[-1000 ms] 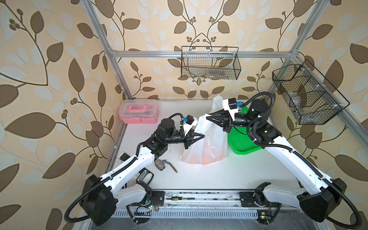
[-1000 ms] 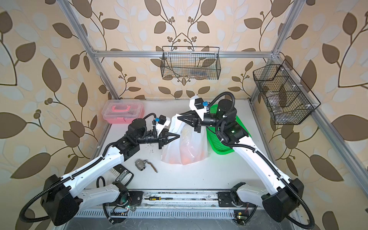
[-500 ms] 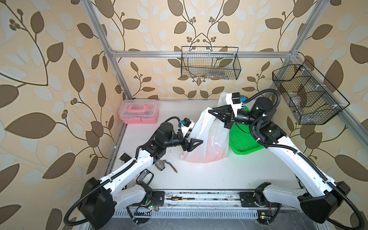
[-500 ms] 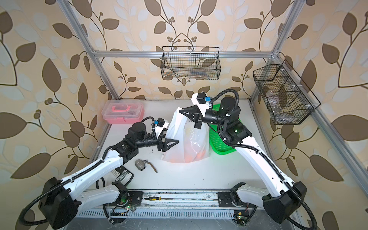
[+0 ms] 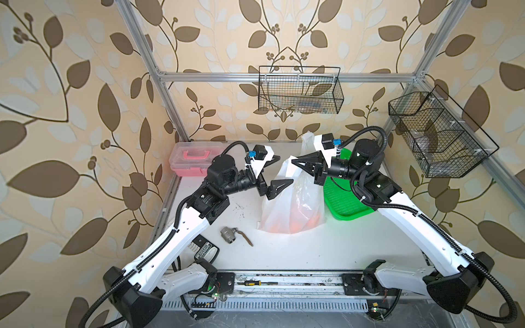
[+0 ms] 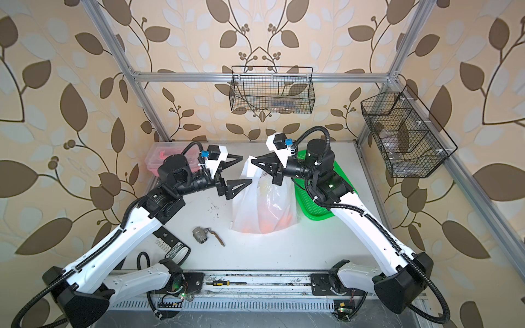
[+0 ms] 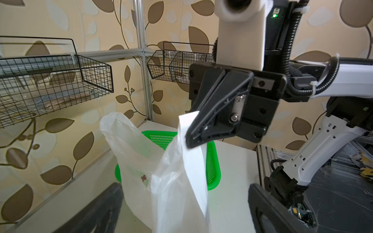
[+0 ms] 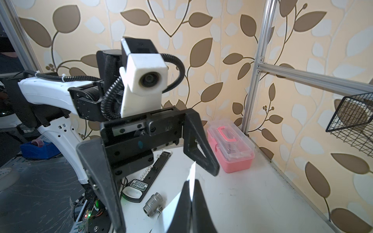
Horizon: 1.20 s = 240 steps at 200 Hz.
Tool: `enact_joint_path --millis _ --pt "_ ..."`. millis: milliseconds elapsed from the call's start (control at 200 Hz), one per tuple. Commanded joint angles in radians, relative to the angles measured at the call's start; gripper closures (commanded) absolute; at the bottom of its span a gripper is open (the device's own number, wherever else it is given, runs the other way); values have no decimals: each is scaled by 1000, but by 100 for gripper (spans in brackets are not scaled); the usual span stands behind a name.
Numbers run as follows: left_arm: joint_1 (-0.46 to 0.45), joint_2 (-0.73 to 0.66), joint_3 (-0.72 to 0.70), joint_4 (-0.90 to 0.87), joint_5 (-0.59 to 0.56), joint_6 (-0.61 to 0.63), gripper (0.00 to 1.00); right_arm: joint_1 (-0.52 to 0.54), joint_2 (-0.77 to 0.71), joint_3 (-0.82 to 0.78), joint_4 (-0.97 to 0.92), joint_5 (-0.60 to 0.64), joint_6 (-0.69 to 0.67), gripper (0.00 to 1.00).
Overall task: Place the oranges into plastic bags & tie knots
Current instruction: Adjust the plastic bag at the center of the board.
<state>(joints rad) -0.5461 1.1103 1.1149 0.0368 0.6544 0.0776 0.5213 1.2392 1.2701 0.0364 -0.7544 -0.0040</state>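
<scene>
The translucent white plastic bag (image 5: pixel 295 204) (image 6: pixel 264 204) stands on the table, with oranges (image 5: pixel 306 221) (image 6: pixel 272 224) showing through its lower part. My right gripper (image 5: pixel 292 161) (image 6: pixel 251 160) (image 8: pixel 190 187) is shut on a white handle strip (image 7: pixel 191 161) (image 8: pixel 192 171) and holds it up. The other handle loop (image 5: pixel 308 139) (image 7: pixel 117 129) hangs free. My left gripper (image 5: pixel 279 171) (image 6: pixel 246 168) (image 7: pixel 184 186) stands wide open beside the bag's top, holding nothing. The knots are out of view.
A green mesh basket (image 5: pixel 343 204) sits just right of the bag, under the right arm. A pink toolbox (image 5: pixel 193 159) is at the back left. A metal valve (image 5: pixel 228 234) and a black hand tool (image 5: pixel 206 251) lie front left. Wire baskets (image 5: pixel 298 91) (image 5: pixel 437 136) hang on the walls.
My left gripper has opened, let go of the bag and drawn back a little. My right gripper has kept its handle at about the same height, so the bag stands about as tall as before.
</scene>
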Motion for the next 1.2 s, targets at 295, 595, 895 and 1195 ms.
enact_joint_path --millis 295,595,895,1195 --pt "-10 64 -8 64 110 1 89 14 25 77 -25 104 -4 100" --pt "-9 46 -186 102 31 -37 91 13 52 141 -49 153 6 100" --pt "-10 65 -279 182 -4 -83 89 -18 35 160 -48 163 60 100" --pt "17 -20 -319 212 -45 -83 100 -207 -60 60 -96 134 75 39"
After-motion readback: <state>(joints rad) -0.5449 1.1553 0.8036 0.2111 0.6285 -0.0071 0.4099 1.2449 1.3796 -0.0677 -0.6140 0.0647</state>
